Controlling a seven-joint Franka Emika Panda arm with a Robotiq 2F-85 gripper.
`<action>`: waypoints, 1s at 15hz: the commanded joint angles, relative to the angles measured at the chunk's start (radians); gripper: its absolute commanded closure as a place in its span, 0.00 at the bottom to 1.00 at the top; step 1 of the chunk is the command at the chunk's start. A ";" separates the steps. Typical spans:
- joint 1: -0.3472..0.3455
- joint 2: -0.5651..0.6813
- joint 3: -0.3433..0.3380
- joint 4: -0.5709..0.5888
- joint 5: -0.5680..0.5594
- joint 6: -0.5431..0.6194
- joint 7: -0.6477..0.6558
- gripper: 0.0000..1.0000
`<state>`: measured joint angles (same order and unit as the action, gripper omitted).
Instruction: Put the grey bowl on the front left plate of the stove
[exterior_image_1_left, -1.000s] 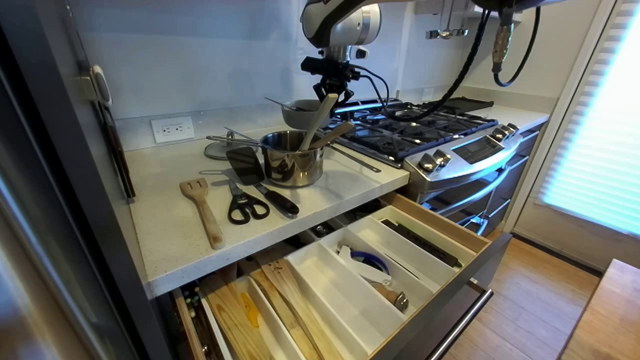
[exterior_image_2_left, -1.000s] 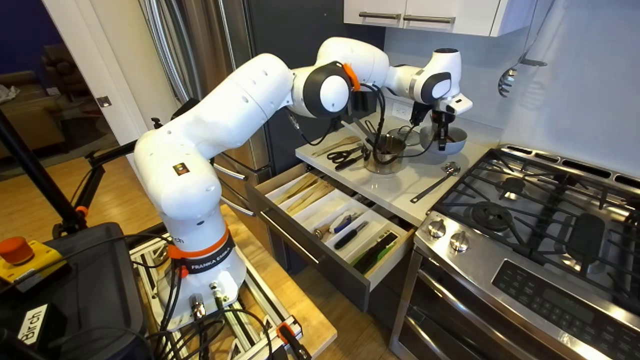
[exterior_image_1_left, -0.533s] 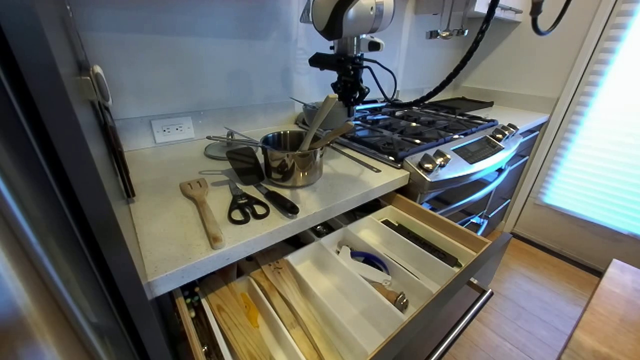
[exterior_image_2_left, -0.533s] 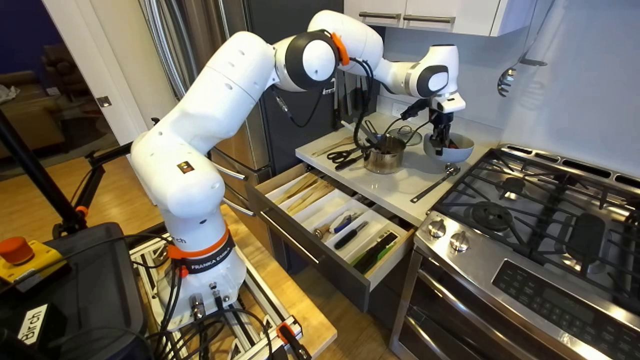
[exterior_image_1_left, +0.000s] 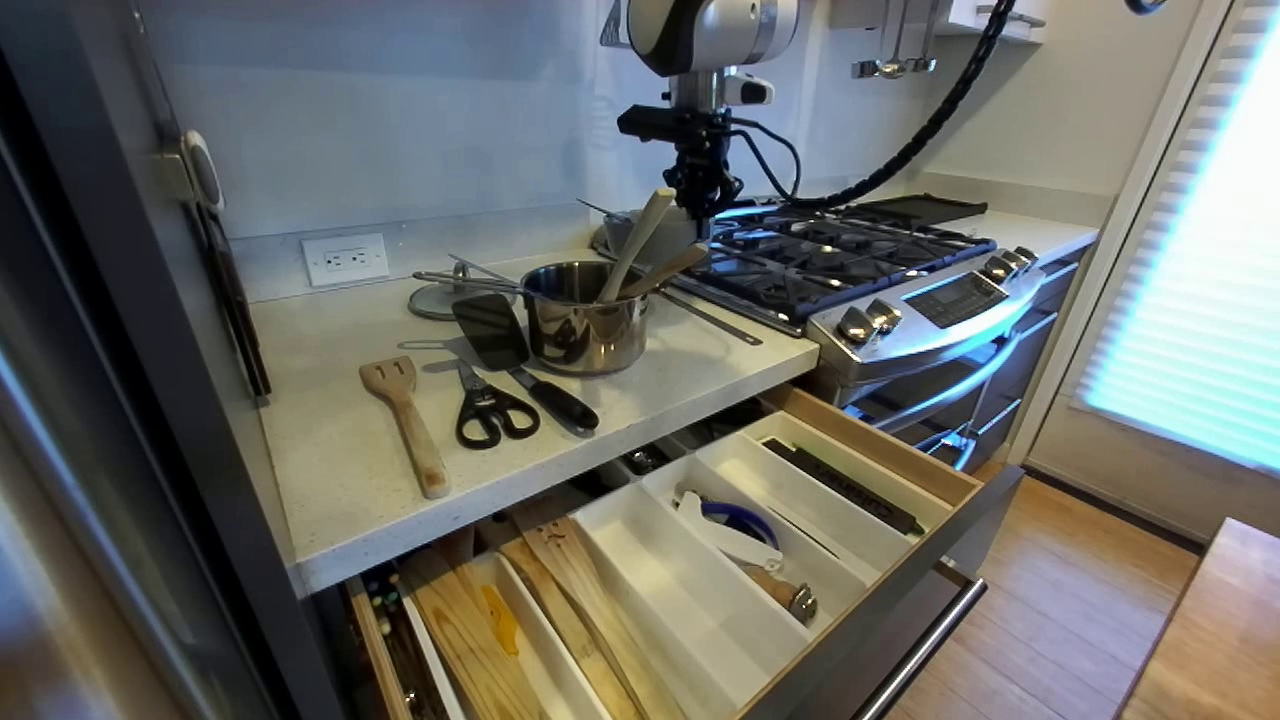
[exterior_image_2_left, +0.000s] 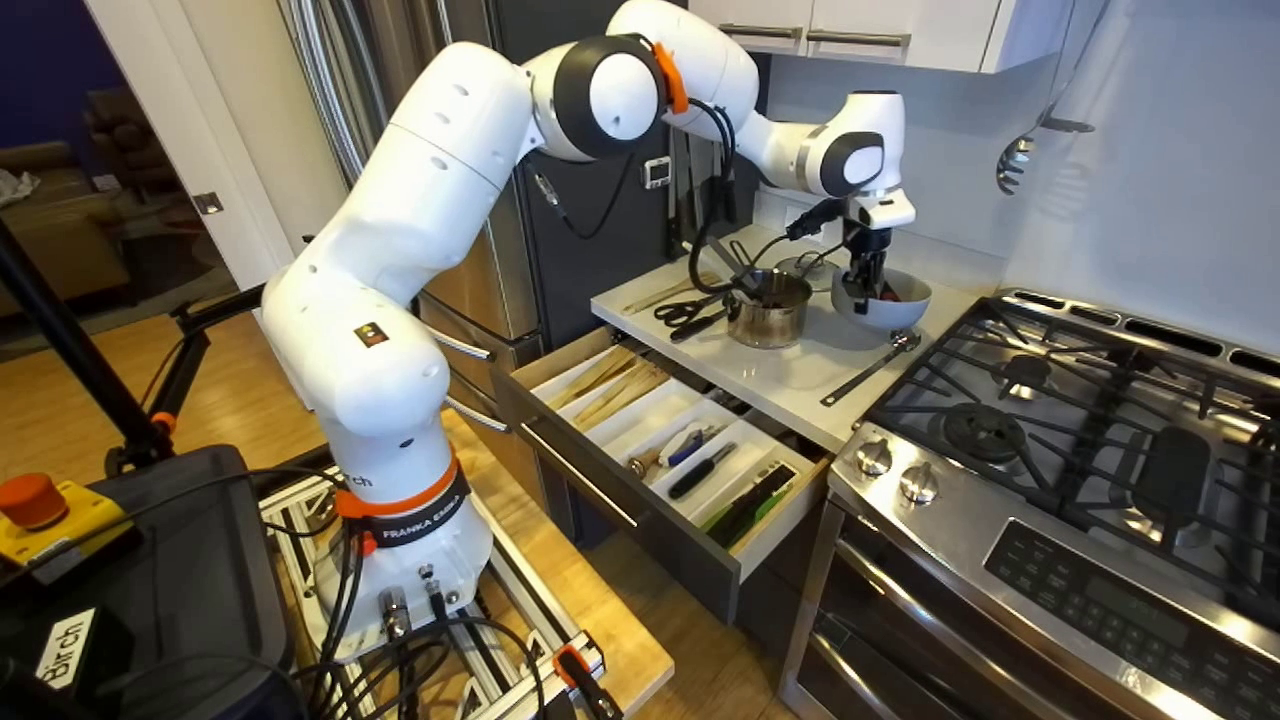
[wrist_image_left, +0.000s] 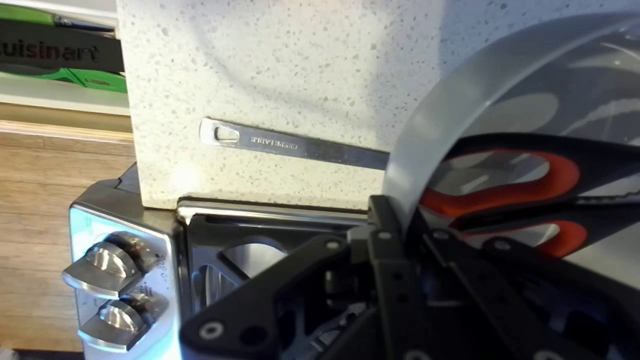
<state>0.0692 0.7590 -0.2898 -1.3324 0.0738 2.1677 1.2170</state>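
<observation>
The grey bowl (exterior_image_2_left: 890, 313) is at the back of the counter, beside the stove (exterior_image_2_left: 960, 510). My gripper (exterior_image_2_left: 868, 297) is shut on its near rim, one finger inside and one outside. In an exterior view the bowl (exterior_image_1_left: 665, 240) is partly hidden behind a pot's utensils, with my gripper (exterior_image_1_left: 703, 222) at its right. The wrist view shows the bowl's rim (wrist_image_left: 430, 125) between my fingertips (wrist_image_left: 404, 220). Red-and-black handles (wrist_image_left: 560, 180) lie inside the bowl. It looks tilted; I cannot tell whether it touches the counter. The front left plate (exterior_image_2_left: 985, 432) bears nothing.
A steel pot (exterior_image_2_left: 768, 322) with upright utensils stands beside the bowl. A ladle (exterior_image_2_left: 868, 370) lies between bowl and stove. The drawer (exterior_image_2_left: 680, 555) below the counter is open. Scissors (exterior_image_1_left: 490, 415) and spatulas lie on the counter. A wall stands behind the bowl.
Over the last second the bowl and my gripper moved together toward the stove and the front, then slightly back away from the stove. The bowl now looks more tilted. The arm's elbow rose.
</observation>
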 joint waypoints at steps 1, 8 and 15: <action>-0.004 -0.101 -0.014 -0.171 -0.066 0.092 0.073 0.98; 0.027 -0.230 -0.186 -0.428 -0.315 0.216 0.405 0.98; -0.077 -0.192 -0.133 -0.397 -0.323 0.182 0.393 0.98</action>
<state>0.0206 0.5728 -0.4540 -1.7332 -0.2254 2.3543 1.5970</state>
